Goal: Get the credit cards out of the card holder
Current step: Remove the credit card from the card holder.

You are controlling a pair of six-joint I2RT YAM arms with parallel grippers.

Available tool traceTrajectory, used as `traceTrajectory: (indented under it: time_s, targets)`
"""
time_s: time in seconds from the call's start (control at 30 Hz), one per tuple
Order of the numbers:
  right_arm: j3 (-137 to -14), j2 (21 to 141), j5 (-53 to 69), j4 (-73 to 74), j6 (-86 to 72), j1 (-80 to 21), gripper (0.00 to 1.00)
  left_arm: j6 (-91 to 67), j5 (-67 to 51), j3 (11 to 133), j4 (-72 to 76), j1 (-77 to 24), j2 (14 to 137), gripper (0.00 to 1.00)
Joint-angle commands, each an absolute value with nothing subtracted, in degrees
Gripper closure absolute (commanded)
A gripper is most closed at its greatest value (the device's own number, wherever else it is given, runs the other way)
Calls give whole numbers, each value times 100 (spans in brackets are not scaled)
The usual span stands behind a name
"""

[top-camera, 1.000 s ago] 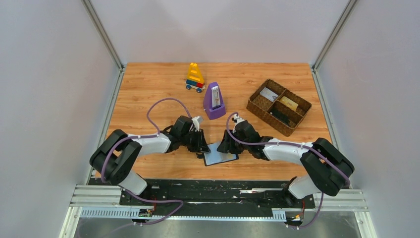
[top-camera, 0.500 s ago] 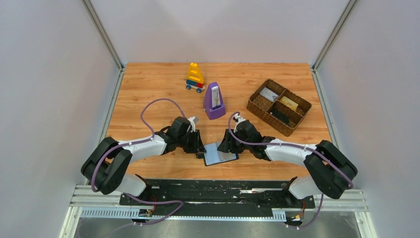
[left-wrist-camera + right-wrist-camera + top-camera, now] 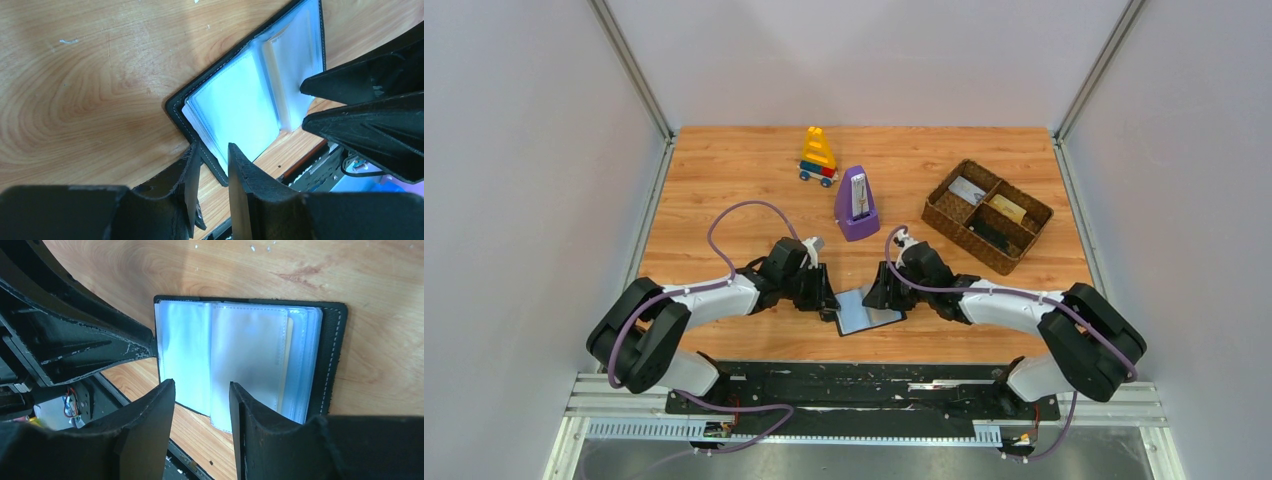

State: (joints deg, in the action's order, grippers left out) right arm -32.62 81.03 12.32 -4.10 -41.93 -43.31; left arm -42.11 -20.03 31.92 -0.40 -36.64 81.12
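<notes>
The card holder [image 3: 871, 311] is seen lying open and flat on the wooden table [image 3: 724, 170], close to the near edge, with one corner turned toward the black rail [image 3: 864, 385] that runs along that edge. Its black stitched rim is exposed only in part, and clear sleeves are fanned across the inside. The yellowish edge of what appears to be a credit card [image 3: 289, 347] can be made out through the sleeves near the right rim. The left gripper [image 3: 214, 152] is set at the holder's left corner with its jaws a narrow way apart. The rim and the sleeve edges are seen in the gap, and whether the fingers touch them cannot be told. The right gripper [image 3: 202, 390] is held over the sleeves from the opposite side with its jaws spread wider and nothing clamped between them. The lower edge of one sleeve is seen in that gap. The two grippers are brought close together across the holder, so little room is left between them. Bare wood is left beyond the holder up to the purple metronome [image 3: 856, 205], and more lies to the far left. A toy of coloured blocks [image 3: 818, 157] stands farther back, and a brown woven tray [image 3: 962, 243] sits well apart at the right.
</notes>
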Motion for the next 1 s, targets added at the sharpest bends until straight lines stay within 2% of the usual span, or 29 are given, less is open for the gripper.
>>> traceTrajectory:
  time_s: [0.0, 0.33, 0.4, 0.5, 0.53, 0.63, 0.97]
  targets:
    - [-3331, 8249, 1633, -720, -4276, -4352, 55, -4159, -1927, 3251, 30, -3665, 8122, 65]
    - [-3470, 8295, 1778, -781, -4265, -4442, 54, -4074, -2070, 3248, 183, -3665, 8310, 77]
    - [-3496, 8138, 1588, -586, -4141, -4439, 53, -4051, -2100, 3252, 184, -3669, 8314, 83]
    - [-3464, 7876, 1204, -291, -3951, -4389, 50, -4015, -2188, 3250, 194, -3672, 8302, 98]
    - [-3439, 7807, 1073, -223, -3904, -4368, 49, -4001, -2197, 3252, 187, -3673, 8285, 99]
    - [-3314, 7658, 959, -135, -3859, -4224, 45, -3982, -2277, 3243, 185, -3668, 8224, 100]
    - [-3381, 7997, 826, -141, -3801, -4173, 45, -3924, -2352, 3267, 156, -3673, 8146, 100]
